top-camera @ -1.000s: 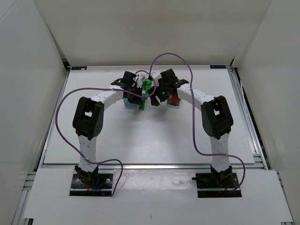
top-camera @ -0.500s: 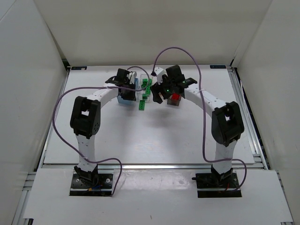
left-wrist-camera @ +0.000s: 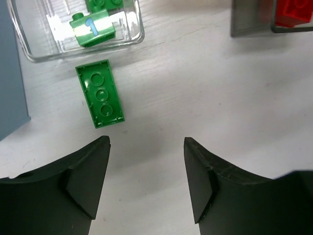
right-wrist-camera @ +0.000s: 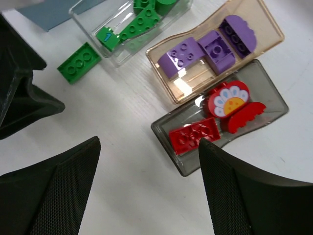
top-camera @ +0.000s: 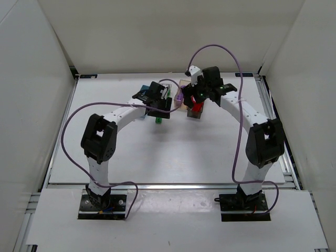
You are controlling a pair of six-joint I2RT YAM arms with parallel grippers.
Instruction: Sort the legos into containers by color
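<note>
Left gripper point(left-wrist-camera: 146, 147) and right gripper point(right-wrist-camera: 149, 147) both gape; glossy rectangular green brick point(left-wrist-camera: 100, 93) lies beside clear bin point(left-wrist-camera: 141, 34).

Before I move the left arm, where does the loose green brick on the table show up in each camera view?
Top external: the green brick lies just left of centre in the upper half, on the near side of the bins.
Left wrist: upper left, just outside the clear bin.
Right wrist: upper left, by the same bin's end.
Shared landmark: the clear bin holding green bricks.
</note>
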